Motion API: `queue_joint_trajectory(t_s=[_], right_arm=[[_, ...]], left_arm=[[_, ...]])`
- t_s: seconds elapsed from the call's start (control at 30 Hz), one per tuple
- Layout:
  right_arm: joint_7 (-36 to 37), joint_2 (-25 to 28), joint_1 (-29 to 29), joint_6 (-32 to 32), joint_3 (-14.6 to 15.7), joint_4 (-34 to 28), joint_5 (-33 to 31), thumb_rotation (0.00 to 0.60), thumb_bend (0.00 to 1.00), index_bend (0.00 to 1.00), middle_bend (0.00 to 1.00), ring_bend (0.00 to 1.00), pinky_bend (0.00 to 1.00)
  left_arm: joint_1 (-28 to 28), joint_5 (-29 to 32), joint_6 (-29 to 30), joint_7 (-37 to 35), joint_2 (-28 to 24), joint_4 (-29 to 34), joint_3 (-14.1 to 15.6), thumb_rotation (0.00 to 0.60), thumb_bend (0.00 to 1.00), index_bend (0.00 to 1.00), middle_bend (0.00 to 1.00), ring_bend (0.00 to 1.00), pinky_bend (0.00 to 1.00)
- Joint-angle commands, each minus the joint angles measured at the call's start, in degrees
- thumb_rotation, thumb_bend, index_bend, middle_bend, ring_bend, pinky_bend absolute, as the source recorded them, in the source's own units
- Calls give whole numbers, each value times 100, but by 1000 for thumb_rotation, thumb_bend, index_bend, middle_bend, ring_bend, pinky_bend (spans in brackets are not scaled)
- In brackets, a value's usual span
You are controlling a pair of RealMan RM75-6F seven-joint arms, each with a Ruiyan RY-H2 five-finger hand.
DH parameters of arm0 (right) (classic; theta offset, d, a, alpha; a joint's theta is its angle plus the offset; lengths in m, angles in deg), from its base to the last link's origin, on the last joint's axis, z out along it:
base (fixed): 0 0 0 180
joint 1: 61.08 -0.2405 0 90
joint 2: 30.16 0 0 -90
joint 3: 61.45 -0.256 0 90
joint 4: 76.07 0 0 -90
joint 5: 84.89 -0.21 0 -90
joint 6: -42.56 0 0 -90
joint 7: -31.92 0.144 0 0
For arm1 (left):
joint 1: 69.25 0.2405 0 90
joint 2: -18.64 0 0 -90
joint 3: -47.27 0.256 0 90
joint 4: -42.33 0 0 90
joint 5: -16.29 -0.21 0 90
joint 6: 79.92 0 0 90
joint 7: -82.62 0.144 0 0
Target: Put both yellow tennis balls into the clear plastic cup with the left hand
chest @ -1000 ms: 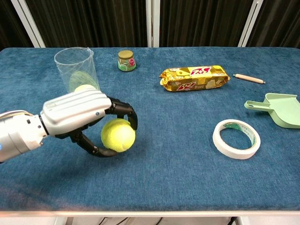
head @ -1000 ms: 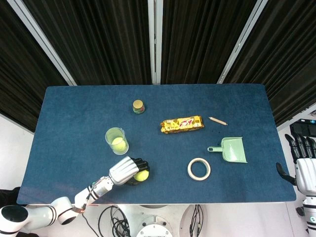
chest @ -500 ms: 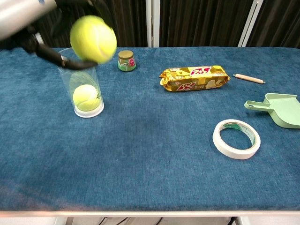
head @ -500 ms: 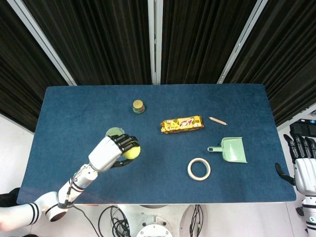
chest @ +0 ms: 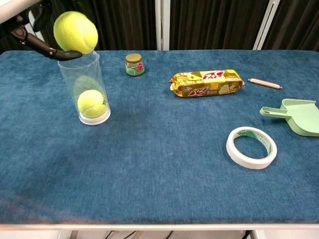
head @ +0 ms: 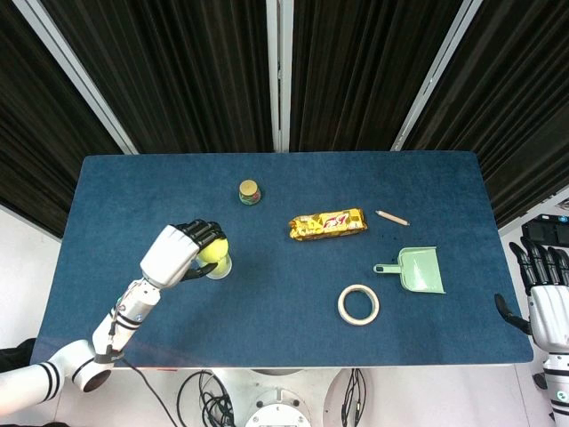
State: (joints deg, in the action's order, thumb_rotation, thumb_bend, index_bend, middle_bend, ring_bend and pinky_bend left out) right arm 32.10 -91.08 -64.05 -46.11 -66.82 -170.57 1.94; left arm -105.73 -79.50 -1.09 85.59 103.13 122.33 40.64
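My left hand [head: 182,250] grips a yellow tennis ball [chest: 76,32] just above the mouth of the clear plastic cup [chest: 86,89], which stands upright at the table's left. The held ball [head: 212,249] covers most of the cup in the head view. In the chest view only the dark fingers [chest: 44,48] and part of the white shell of that hand show at the top left corner. A second yellow tennis ball [chest: 91,103] lies at the cup's bottom. My right hand [head: 548,298] hangs off the table's right edge, fingers straight, holding nothing.
A small jar [chest: 133,64] stands behind the cup. A yellow snack packet [chest: 207,82], a pencil [chest: 265,83], a green dustpan [chest: 295,116] and a roll of tape [chest: 251,147] lie across the right half of the blue table [chest: 159,189].
My left hand lifted the ball from the table's front and carried it back and leftward; it now holds it over the cup's mouth. The right hand has stayed still.
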Motion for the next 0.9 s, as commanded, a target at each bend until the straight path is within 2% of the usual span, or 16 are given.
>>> queue_joint_trajectory(t_s=[0.03, 0.27, 0.37, 0.57, 0.9], right_arm=[[-19, -4, -12, 16, 4, -2, 8, 600, 273, 0, 0, 0, 0], [-29, -4, -14, 5, -11, -13, -8, 600, 271, 0, 0, 0, 0], [-27, -2, -16, 12, -11, -10, -13, 600, 272, 0, 0, 0, 0], [-45, -5, -20, 7, -13, -23, -7, 600, 273, 0, 0, 0, 0], [-57, -11, -8, 3, -11, -21, -33, 600, 273, 0, 0, 0, 0]], left_arm=[[2, 54, -17, -50, 21, -48, -26, 600, 243, 506, 516, 493, 723], [39, 133, -59, -121, 22, -156, -4, 600, 235, 360, 354, 255, 430], [67, 168, -30, -143, 3, -145, -22, 600, 235, 292, 287, 197, 368], [101, 202, -53, -95, -61, -39, -9, 600, 236, 196, 223, 172, 357], [247, 238, 113, -65, -210, 199, -23, 600, 234, 186, 210, 165, 342]])
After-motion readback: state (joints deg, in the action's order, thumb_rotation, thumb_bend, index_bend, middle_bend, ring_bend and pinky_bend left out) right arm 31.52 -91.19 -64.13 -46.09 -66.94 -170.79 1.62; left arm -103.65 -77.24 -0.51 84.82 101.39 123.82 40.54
